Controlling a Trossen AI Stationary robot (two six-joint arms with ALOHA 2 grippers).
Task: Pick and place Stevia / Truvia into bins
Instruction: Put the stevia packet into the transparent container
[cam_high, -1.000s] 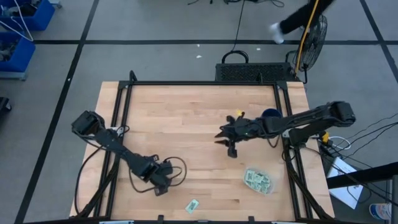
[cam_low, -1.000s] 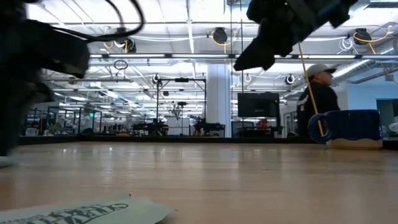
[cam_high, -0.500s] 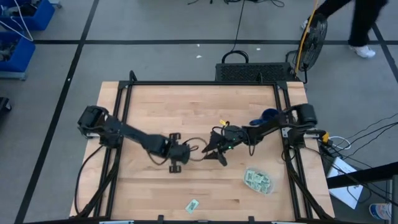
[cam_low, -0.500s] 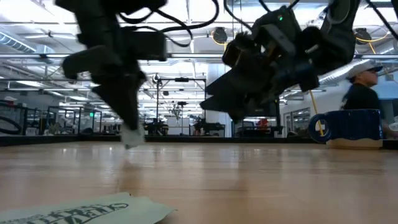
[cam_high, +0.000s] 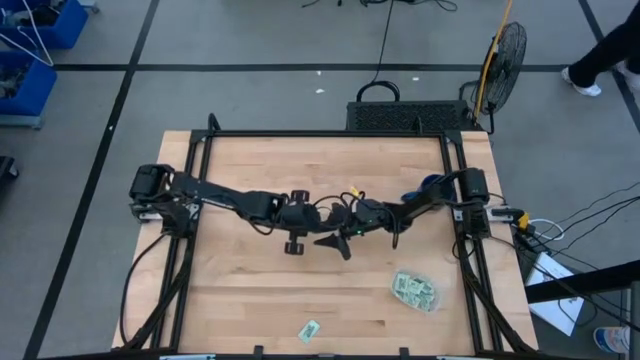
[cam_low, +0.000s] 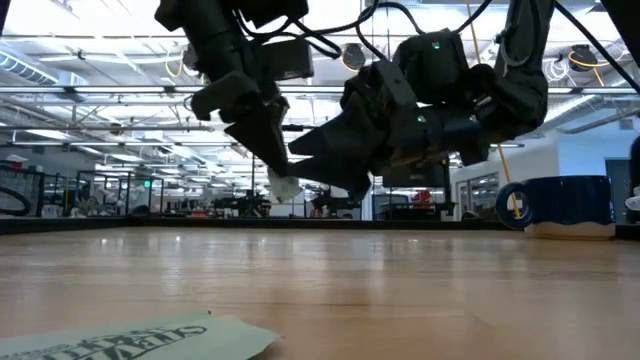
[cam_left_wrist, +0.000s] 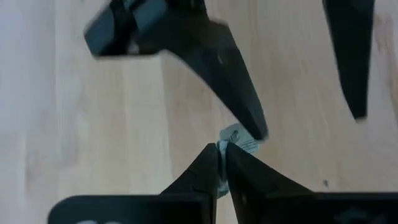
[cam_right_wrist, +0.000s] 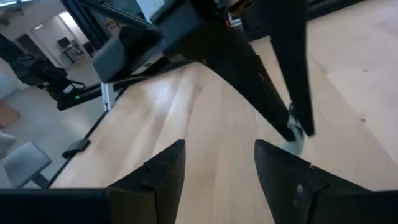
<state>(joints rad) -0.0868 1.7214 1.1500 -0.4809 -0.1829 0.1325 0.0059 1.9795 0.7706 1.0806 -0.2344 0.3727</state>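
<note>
the left gripper (cam_left_wrist: 222, 151) pinches a stevia sachet (cam_left_wrist: 235, 138) by its edge, fingers nearly together, held above mid-table. the right gripper (cam_right_wrist: 219, 163) faces it with fingers spread wide, apparently to receive it. the clear bin (cam_high: 414, 290), already holding sachets, sits near-right; another sachet (cam_high: 308, 330) lies at the near edge.

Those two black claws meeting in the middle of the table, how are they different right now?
The left gripper is pinched on a small pale sachet, while the right gripper holds nothing. The left one's fingers are nearly together; the right one's stand wide apart. Both hang above the wooden table, close together, near its middle.
</note>
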